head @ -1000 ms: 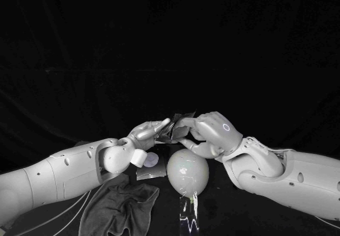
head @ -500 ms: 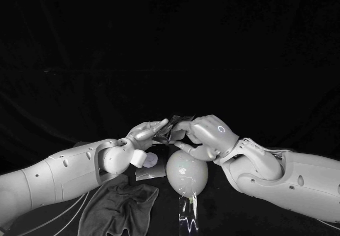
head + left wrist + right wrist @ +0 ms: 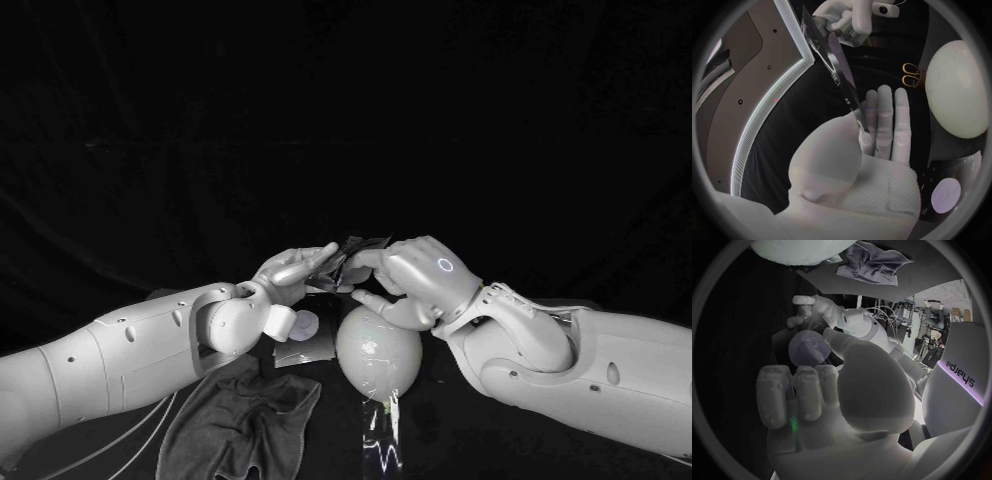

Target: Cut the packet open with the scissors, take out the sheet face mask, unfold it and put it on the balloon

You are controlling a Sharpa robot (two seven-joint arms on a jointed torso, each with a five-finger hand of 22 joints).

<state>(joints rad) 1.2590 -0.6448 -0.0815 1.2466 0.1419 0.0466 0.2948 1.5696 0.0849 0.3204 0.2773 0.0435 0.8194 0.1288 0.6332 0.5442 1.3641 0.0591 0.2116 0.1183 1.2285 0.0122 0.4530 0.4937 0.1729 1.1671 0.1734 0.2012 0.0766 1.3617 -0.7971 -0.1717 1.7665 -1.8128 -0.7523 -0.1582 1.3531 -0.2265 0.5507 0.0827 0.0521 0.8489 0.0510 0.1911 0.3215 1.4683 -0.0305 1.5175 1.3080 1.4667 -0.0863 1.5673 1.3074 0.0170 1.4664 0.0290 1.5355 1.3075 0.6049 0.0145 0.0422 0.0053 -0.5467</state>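
Left hand [image 3: 296, 270]: thumb and fingers pinch one end of shiny silver foil packet [image 3: 829, 55], raised near pale oval balloon [image 3: 378, 350]. Right hand [image 3: 421, 275]: index finger stretched out against packet's other end. Hazard: slick foil likely slips from the pinch if hands pull apart unevenly.

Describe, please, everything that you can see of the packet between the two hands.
The packet is a thin, flat, glossy pouch, dark with bright reflections; it looks like foil. It is raised off the table near the balloon, standing on edge and tilted. The left hand pinches one end between thumb and fingers; the right hand only touches the opposite end with its index finger. Nothing else touches it. Whether it is already cut open, I cannot tell.
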